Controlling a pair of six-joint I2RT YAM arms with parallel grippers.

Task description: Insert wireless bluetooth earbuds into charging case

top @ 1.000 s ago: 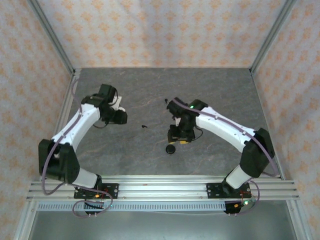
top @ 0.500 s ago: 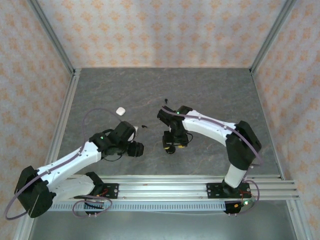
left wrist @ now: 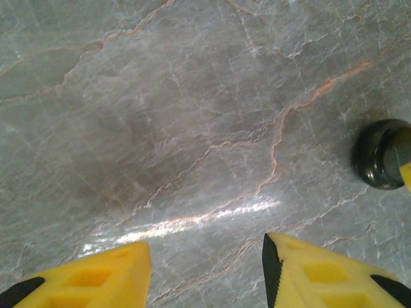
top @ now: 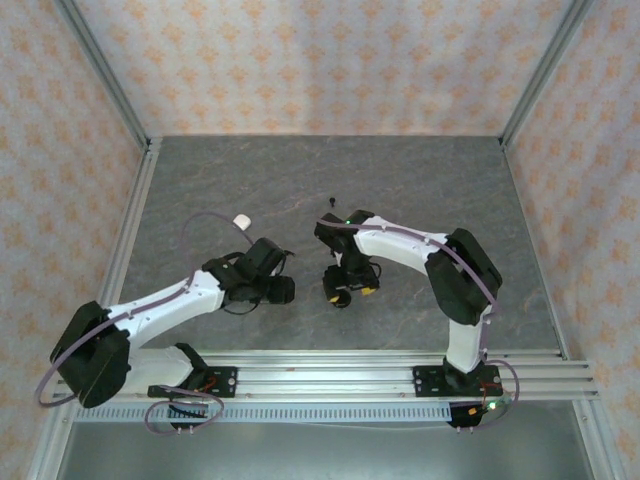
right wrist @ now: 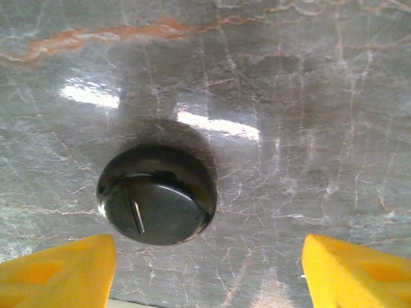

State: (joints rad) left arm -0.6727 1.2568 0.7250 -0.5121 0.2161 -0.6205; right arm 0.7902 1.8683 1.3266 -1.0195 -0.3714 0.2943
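The charging case (right wrist: 157,196) is a round, glossy black puck lying shut on the marble table. It sits just ahead of my right gripper (right wrist: 209,242), closer to its left finger. That gripper is open wide and touches nothing. From above, the case (top: 341,299) lies under the right gripper (top: 350,293). My left gripper (left wrist: 205,244) is open over bare table, with the case (left wrist: 382,154) at the right edge of its view. Seen from above, the left gripper (top: 284,290) points at the case from the left. A tiny black earbud (top: 332,201) lies farther back.
A small white rounded item (top: 240,220) lies on the table behind the left arm. Metal frame posts and patterned walls close in the table on the left, right and back. The arms' mounting rail (top: 320,375) runs along the near edge.
The left arm swung from the back left to the middle, its gripper now beside the case. The right gripper's jaws opened wider and came down over the case.
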